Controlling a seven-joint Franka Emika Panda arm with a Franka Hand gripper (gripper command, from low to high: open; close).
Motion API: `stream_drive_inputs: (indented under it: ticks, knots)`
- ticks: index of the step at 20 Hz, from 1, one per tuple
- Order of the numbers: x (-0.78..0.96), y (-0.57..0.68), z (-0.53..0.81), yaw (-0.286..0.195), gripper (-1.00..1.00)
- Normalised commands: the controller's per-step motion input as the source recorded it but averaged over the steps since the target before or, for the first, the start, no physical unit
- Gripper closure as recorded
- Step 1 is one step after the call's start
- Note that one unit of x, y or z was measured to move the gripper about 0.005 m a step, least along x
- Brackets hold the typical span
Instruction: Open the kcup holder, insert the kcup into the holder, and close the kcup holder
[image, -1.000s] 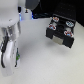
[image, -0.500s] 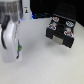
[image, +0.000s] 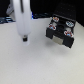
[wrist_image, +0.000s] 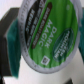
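My gripper (image: 25, 36) holds the kcup (wrist_image: 47, 35), its green lid filling the wrist view. The kcup holder (image: 61, 31) sits well apart at the exterior view's right.

Arm with gripper (image: 25, 37) shifted from the exterior view's far left edge toward the kcup holder (image: 60, 31); the gap between them is smaller than 1.0 s ago, though they remain well apart. Gripper tip now sits low, close to the white table (image: 40, 62), on the holder's left in the exterior view.
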Motion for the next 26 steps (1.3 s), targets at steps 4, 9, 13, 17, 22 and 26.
stream_drive_inputs:
  ticks: [4, 9, 13, 17, 22, 26]
  knots:
    - [0.03, 0.71, 0.56, 0.004, 1.00]
    - [0.02, 0.72, 0.32, 0.001, 1.00]
    - [0.02, 0.72, 0.27, 0.001, 1.00]
    - [0.05, 0.71, 0.25, -0.001, 1.00]
    - [0.02, 0.69, 0.15, 0.012, 1.00]
    - [0.01, 0.67, 0.03, 0.018, 1.00]
